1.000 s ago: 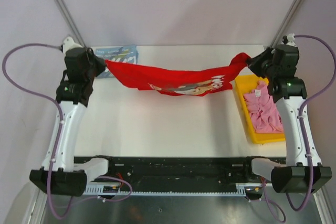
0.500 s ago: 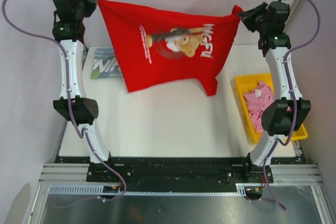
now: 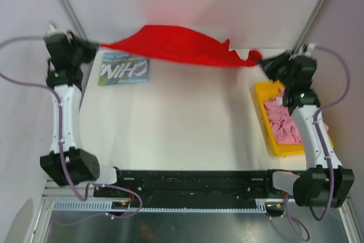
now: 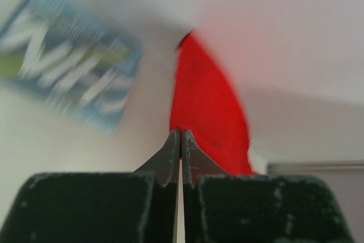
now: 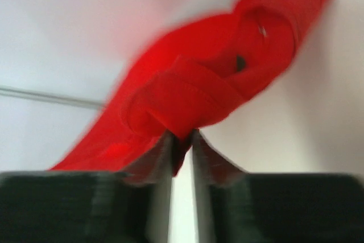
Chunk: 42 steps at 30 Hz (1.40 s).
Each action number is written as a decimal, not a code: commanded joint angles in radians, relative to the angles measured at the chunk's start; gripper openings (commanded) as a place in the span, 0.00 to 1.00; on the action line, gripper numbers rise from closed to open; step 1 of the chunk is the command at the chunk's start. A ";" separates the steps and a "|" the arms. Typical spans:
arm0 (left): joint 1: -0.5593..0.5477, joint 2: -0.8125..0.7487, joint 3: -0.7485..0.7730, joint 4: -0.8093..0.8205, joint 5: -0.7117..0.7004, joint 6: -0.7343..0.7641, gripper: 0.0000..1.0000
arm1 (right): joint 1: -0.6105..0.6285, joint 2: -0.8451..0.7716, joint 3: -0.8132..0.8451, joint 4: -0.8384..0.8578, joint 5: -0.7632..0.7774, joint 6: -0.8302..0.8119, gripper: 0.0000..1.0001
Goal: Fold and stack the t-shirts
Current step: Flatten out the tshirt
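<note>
White counter [image 3: 182, 129] below: my left pincer [image 3: 96, 45], right pincer [image 3: 261, 61] both clamp red t-shirt [image 3: 170, 46] (stretched midair between them).

"CHIN" on blue t-shirt [image 3: 125, 71]

The left arm [image 3: 62, 118] and right arm [image 3: 314, 132] have white links, black joints, purple cables [image 3: 23, 39], and black, seemingly scuffed tool fingers [image 4: 166, 159].

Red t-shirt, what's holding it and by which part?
The left gripper pinches one end of the red t-shirt; right gripper, a bunched fold at the other.
</note>
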 commanded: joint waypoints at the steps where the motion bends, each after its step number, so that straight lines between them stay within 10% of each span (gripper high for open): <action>1: 0.014 -0.121 -0.484 -0.019 -0.027 0.045 0.00 | 0.051 -0.082 -0.354 -0.161 -0.031 -0.030 0.42; 4: 0.018 -0.153 -0.767 0.018 -0.009 0.043 0.00 | 0.101 -0.141 -0.486 -0.266 -0.021 -0.092 0.66; 9: 0.022 -0.118 -0.961 0.043 -0.001 0.064 0.00 | 0.171 -0.220 -0.512 -0.371 0.081 -0.156 0.75; 31: 0.152 -0.121 -0.843 -0.079 -0.254 0.126 0.00 | 0.362 0.548 0.036 -0.249 0.373 -0.442 0.57; 42: 0.152 -0.114 -0.837 -0.077 -0.227 0.130 0.00 | 0.391 0.669 0.078 -0.272 0.404 -0.472 0.53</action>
